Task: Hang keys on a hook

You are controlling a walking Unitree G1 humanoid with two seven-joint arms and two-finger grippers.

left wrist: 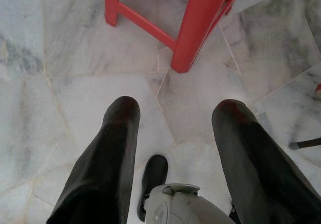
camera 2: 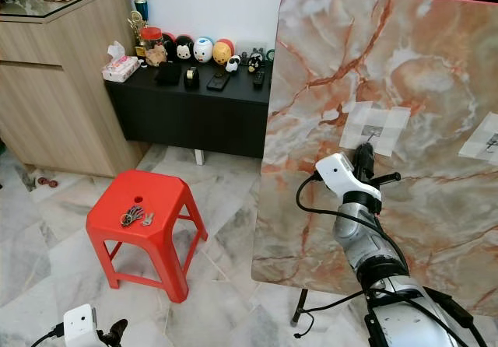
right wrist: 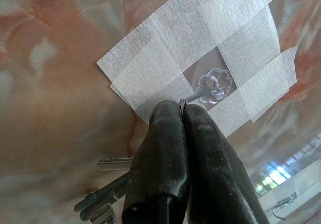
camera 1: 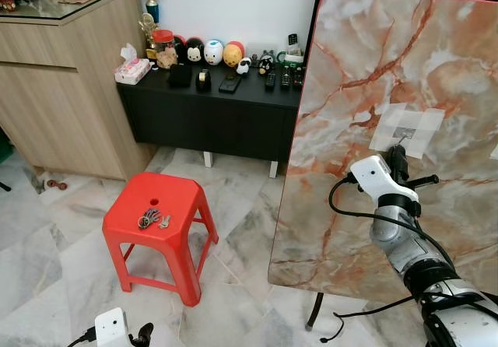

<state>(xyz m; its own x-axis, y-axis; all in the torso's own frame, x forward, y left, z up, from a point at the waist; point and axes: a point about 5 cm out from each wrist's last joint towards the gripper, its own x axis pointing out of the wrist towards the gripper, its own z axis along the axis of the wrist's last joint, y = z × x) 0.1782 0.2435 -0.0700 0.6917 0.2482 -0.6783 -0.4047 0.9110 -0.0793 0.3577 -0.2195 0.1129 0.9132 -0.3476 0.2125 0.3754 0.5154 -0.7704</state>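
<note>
A marble-patterned panel (camera 1: 366, 67) stands upright on the right. A clear flower-shaped hook (right wrist: 213, 86) is fixed to it under crossed white tape (camera 1: 406, 129). My right gripper (camera 1: 398, 154) is raised against the tape, shut on a key ring (right wrist: 181, 103) whose tip touches the hook's wire. Its keys (right wrist: 108, 199) hang below the fingers. A second bunch of keys (camera 1: 152, 219) lies on the red stool (camera 1: 183, 195). My left gripper (left wrist: 175, 118) hangs low over the floor, open and holding nothing, beside the stool's leg (left wrist: 198, 28).
A second taped hook (camera 2: 486, 139) sits further right on the panel. A black low cabinet (camera 1: 210, 117) with toys and remotes stands at the back. A wooden cabinet (camera 1: 62, 90) stands at the left. The marble floor (camera 1: 47, 254) surrounds the stool.
</note>
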